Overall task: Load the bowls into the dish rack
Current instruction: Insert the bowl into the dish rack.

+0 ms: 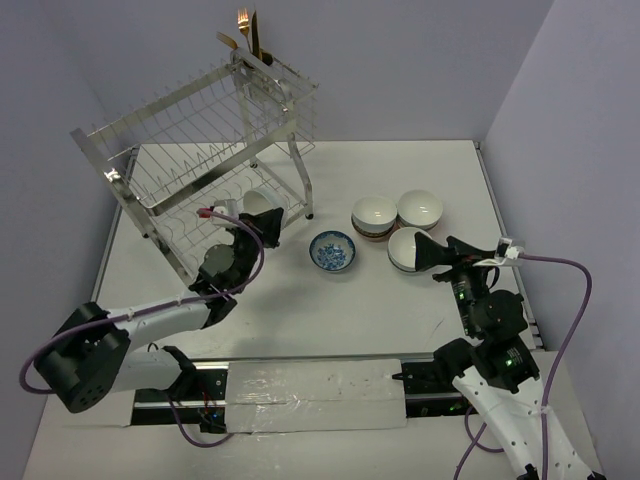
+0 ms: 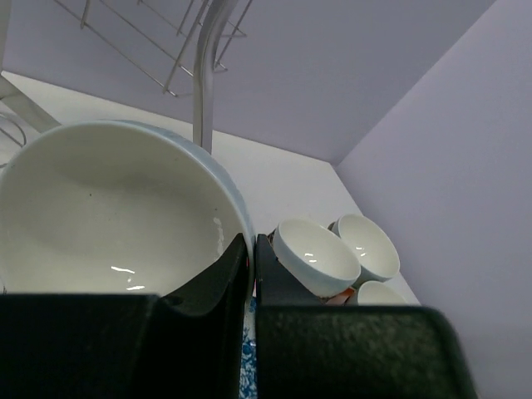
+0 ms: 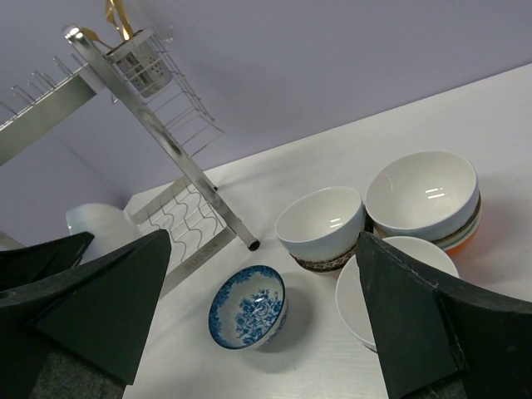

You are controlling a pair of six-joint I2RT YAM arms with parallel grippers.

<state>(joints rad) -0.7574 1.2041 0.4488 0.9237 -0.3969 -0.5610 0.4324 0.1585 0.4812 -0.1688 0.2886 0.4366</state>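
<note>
Left gripper (image 2: 252,249): your jaws are pinched together on the rim of a white bowl (image 2: 108,208). That rim grip carries it tilted on edge, which looks like the pose it needs to slip between tines.
Held bowl's place: at the front of the lower shelf of the dish rack (image 1: 200,150), about 10 o'clock from table centre. You cannot tell whether it touches the wires.
Right gripper (image 1: 426,258): your jaws stand wide apart and hold nothing. They are poised over the white bowl (image 1: 403,250) at 3 o'clock, likely your next pick.
Waiting bowls: two stacks (image 1: 374,214) sit just beyond it at 2 o'clock, probably piled to save room. The blue-patterned bowl (image 1: 332,250) sits apart near centre.
Rack corner: the cutlery cup (image 1: 258,80) is at 12 o'clock on the upper tier, well away from the shelf you are loading.
</note>
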